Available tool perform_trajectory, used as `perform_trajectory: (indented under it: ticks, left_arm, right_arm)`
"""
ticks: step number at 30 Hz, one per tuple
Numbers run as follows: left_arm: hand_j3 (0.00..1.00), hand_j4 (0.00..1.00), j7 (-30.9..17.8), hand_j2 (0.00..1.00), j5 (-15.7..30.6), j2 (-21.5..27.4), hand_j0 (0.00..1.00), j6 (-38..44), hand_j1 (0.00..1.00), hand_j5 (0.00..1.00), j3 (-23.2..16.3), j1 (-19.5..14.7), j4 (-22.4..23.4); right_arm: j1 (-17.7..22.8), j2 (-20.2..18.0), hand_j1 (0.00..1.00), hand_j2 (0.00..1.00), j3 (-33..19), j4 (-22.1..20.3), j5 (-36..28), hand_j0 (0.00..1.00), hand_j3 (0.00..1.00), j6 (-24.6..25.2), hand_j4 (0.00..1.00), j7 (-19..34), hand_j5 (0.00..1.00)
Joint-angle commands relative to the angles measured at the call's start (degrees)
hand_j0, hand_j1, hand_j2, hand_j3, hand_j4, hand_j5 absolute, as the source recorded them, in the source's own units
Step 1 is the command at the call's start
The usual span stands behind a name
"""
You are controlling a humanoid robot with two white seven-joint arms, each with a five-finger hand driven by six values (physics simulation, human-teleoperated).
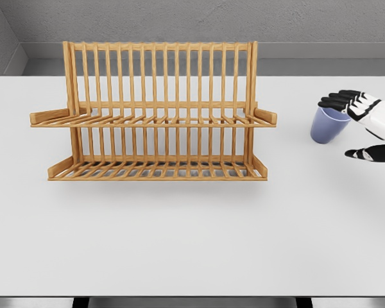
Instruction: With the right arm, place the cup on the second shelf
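Where it stands — cup [329,125] lavender, upright.

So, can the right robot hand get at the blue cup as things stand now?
Probably yes. The right robot hand is already beside the blue cup, fingers open over its rim, and nothing lies between them; the wooden rack stands clear to the left.
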Motion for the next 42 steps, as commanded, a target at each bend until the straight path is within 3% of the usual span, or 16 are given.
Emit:
perform_trajectory:
  ticks: [1,5,7,11,13,17,20,24,27,42]
  left_arm:
    - [1.00,1.00,-0.07,1.00,0.00,0.00,1.00,0.00,1.00,1.00,0.01,-0.09,0.00]
    - [1.00,1.00,-0.07,1.00,0.00,0.00,1.00,0.00,1.00,1.00,0.01,0.00,0.00]
    - [1.00,1.00,-0.07,1.00,0.00,0.00,1.00,0.00,1.00,1.00,0.01,0.00,0.00]
    - [1.00,1.00,0.01,1.00,0.00,0.00,1.00,0.00,1.00,1.00,0.01,-0.09,0.00]
    - [1.00,1.00,-0.07,1.00,0.00,0.00,1.00,0.00,1.00,1.00,0.01,-0.09,0.00]
    - [1.00,1.00,0.01,1.00,0.00,0.00,1.00,0.00,1.00,1.00,0.01,-0.09,0.00]
    - [1.00,1.00,-0.07,1.00,0.00,0.00,1.00,0.00,1.00,1.00,0.01,-0.09,0.00]
    - [1.00,1.00,-0.07,1.00,0.00,0.00,1.00,0.00,1.00,1.00,0.01,-0.09,0.00]
    - [1.00,1.00,0.02,1.00,0.00,0.00,1.00,0.00,1.00,1.00,0.01,-0.09,0.00]
    - [1.00,1.00,-0.07,1.00,0.00,0.00,1.00,0.00,1.00,1.00,0.01,-0.09,0.00]
  right_arm:
    - [0.00,-0.12,1.00,1.00,-0.13,0.07,-0.43,1.00,1.00,0.00,1.00,-0.03,1.00]
    - [0.09,-2.23,1.00,1.00,-1.10,2.26,-1.31,1.00,1.00,0.00,1.00,-0.91,1.00]
    - [-0.17,-1.70,1.00,1.00,-1.98,5.95,-1.22,1.00,1.00,0.00,1.00,-0.04,1.00]
    - [-10.89,0.93,1.00,1.00,-0.93,10.35,-1.49,1.00,1.00,0.00,1.00,23.25,1.00]
    - [-13.80,2.34,1.00,1.00,0.39,13.77,-1.49,1.00,1.00,0.00,1.00,26.86,1.00]
    - [-26.54,6.73,1.00,1.00,12.43,22.74,-1.49,1.00,1.00,0.00,1.00,32.04,1.00]
    - [-31.55,7.70,1.00,1.00,15.59,23.36,-1.40,1.00,1.00,0.00,1.00,35.64,1.00]
    - [-35.68,9.90,1.00,1.00,19.37,23.62,-1.13,1.00,1.00,0.00,1.00,35.93,1.00]
    - [-40.69,12.62,1.00,1.00,24.12,29.95,-0.69,1.00,1.00,0.00,1.00,35.93,1.00]
    - [-44.65,18.78,1.00,1.00,25.44,44.98,3.61,1.00,1.00,0.00,1.00,35.93,1.00]
